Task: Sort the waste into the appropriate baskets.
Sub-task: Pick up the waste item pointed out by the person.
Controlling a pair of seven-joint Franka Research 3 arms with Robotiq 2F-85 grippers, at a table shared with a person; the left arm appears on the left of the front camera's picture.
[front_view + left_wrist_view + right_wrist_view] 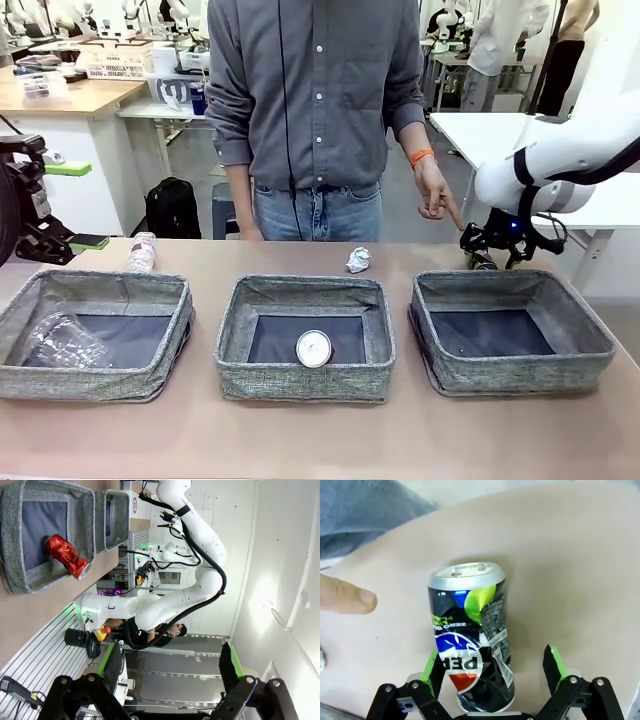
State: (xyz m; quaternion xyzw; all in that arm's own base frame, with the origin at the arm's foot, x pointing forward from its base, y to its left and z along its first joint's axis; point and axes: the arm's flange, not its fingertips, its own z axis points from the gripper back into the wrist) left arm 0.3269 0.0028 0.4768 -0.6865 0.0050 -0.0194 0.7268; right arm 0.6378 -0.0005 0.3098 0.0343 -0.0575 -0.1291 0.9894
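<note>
I am holding my right end effector [492,660] spread wide around the dark can with green top [470,635], one pad on each side of its dented body and neither yet pressing, so that a squeeze would catch it low across the middle. The can is lying on its side on the table [320,440], silver lid toward the person, just behind the right basket [500,285], which I judge is why I am reaching in from that side. A person's finger [345,596] is pointing at the can from close by, apart from it; seen from the front, the person's hand [432,192] is hanging just above my right end effector [495,243], probably marking this piece as next. The right basket is lying bare inside. My left end effector [171,655] is waiting spread and gripping nothing, turned sideways off the left end of the table and out of the way. The red soda can [313,348] is lying on its side in the middle basket [305,290], and crushed clear plastic [60,340] is resting in the left basket [100,285]. A clear plastic bottle [142,252] and the crumpled paper ball [358,260] are lying unsorted on the table behind the baskets.
</note>
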